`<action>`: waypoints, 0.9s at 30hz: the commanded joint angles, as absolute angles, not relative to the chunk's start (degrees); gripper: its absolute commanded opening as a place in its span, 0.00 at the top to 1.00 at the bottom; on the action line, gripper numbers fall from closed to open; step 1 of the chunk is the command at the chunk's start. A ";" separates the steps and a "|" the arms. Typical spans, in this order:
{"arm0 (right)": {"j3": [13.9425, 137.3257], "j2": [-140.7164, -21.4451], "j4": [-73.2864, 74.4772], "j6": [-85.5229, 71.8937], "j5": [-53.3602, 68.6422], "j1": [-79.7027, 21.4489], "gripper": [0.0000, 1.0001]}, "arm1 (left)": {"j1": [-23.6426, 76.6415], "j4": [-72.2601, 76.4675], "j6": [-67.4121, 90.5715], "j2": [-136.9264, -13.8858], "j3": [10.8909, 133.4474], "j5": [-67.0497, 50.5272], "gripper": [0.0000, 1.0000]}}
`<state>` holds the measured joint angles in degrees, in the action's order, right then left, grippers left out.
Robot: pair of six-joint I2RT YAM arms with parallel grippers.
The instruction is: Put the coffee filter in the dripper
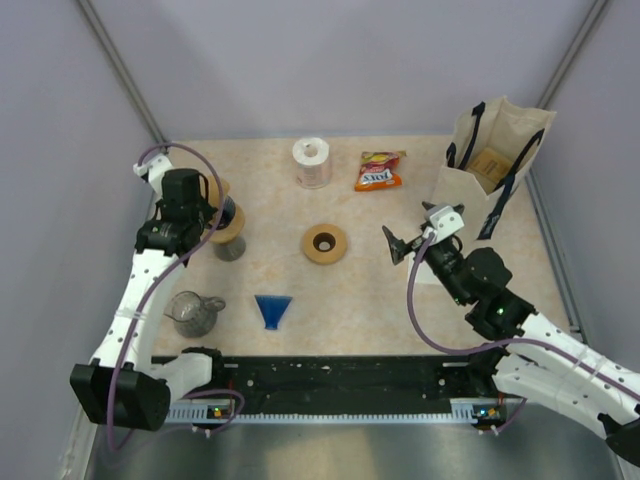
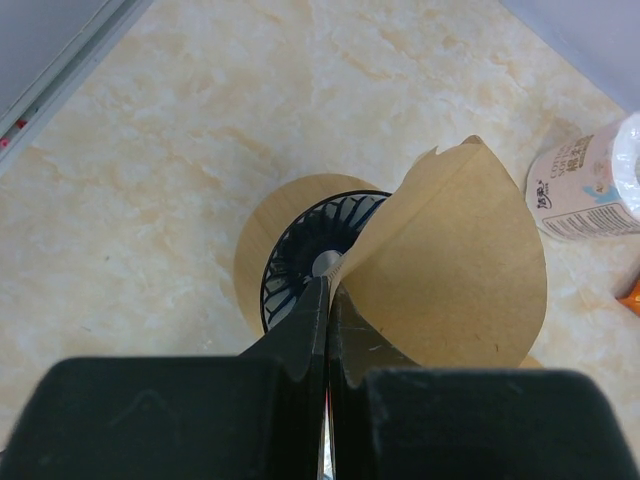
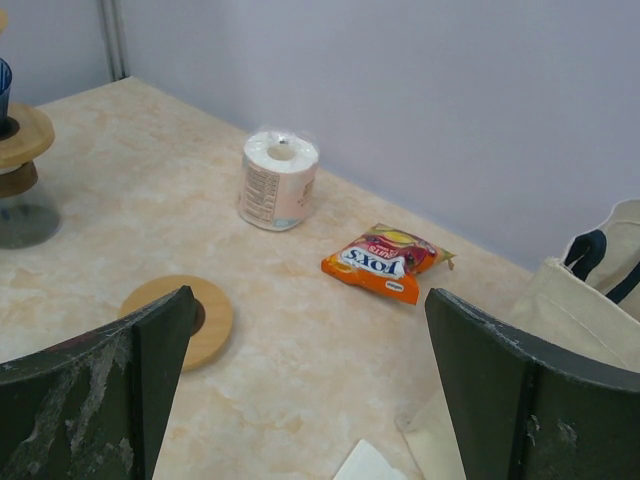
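Left end effector (image 2: 328, 285) is clamped right down, fingers (image 2: 305, 330) pressed together on the edge of the brown paper coffee filter (image 2: 450, 270). So the filter is in its grip, fanned out open to the right of the fingers and sitting directly over the dripper (image 2: 300, 245). Its narrow end is down by the dripper's centre hole, and it hides the dripper's right half. Can't tell from the wrist view whether the paper is actually seated against the ribs or just hanging above them.

The dripper is the black ribbed one with a wooden collar (image 2: 255, 250), and in the top view it's perched on a glass jar (image 1: 229, 247) at the left side of the tabletop (image 1: 400, 310).

Right end effector (image 3: 310, 300) is spread wide with nothing in it, hovering mid-right, well apart from the dripper.

Other stuff: a loose wooden ring (image 1: 325, 244) around the middle, a blue scoop-looking thing (image 1: 273, 308) and a glass pitcher (image 1: 195, 313) nearer the arm bases, a toilet paper roll (image 1: 313, 162) and an orange snack bag (image 1: 380, 172) side by side at the back, and a canvas tote bag (image 1: 490, 160) in the far right corner.
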<state>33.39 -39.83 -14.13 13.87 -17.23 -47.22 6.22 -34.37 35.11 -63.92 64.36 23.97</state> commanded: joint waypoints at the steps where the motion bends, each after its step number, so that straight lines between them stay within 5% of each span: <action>1: 33.40 -39.37 -16.17 13.97 -16.88 -47.90 0.01 | 5.63 -30.59 35.95 -64.77 64.16 22.06 1.00; 9: 33.31 -39.55 -16.26 14.41 -17.14 -47.90 0.01 | 5.19 -31.90 36.65 -66.53 65.13 21.01 0.98; 21: 33.40 -39.73 -16.26 14.59 -16.26 -47.99 0.01 | 5.19 -33.40 36.39 -65.04 67.06 20.30 0.55; 27: 33.40 -39.99 -16.26 14.59 -16.26 -47.90 0.01 | 5.19 -35.42 36.30 -63.11 68.81 20.48 0.45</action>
<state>33.36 -39.92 -14.11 14.50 -16.43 -47.24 5.54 -35.03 36.29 -66.15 65.25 20.36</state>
